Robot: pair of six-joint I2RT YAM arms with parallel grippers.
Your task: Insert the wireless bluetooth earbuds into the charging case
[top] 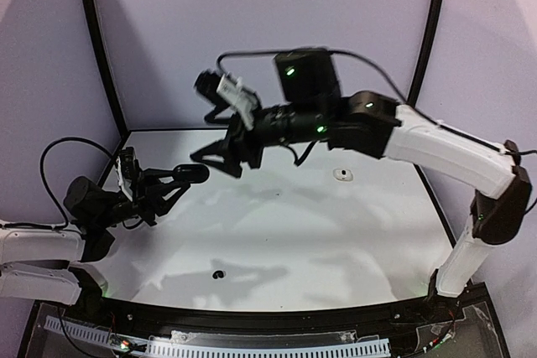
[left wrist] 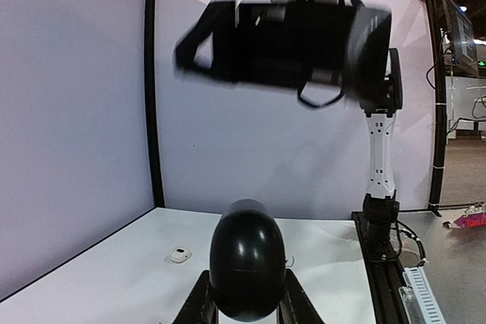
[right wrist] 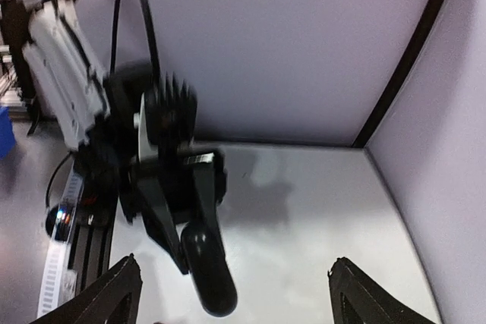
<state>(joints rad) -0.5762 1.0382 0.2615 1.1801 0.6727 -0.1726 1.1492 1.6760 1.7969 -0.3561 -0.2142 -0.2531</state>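
My left gripper (top: 179, 179) (left wrist: 244, 297) is shut on a glossy black egg-shaped charging case (top: 195, 174) (left wrist: 247, 259) and holds it above the table, closed end pointing away. The case also shows in the right wrist view (right wrist: 206, 267). My right gripper (top: 222, 162) (right wrist: 236, 262) is open wide and empty, blurred, hovering just above and beyond the held case. A tiny black roundish earbud (top: 219, 275) lies on the white table near the front. A small white rounded item (top: 341, 175) (left wrist: 179, 255) lies at the back right; I cannot tell whether it is a case or an earbud. The other earbuds are out of view.
The white table (top: 319, 241) is ringed by a black frame with purple walls behind and at both sides. The right arm (top: 436, 148) stretches across the back of the table at height. A cable track (top: 252, 345) runs along the front edge.
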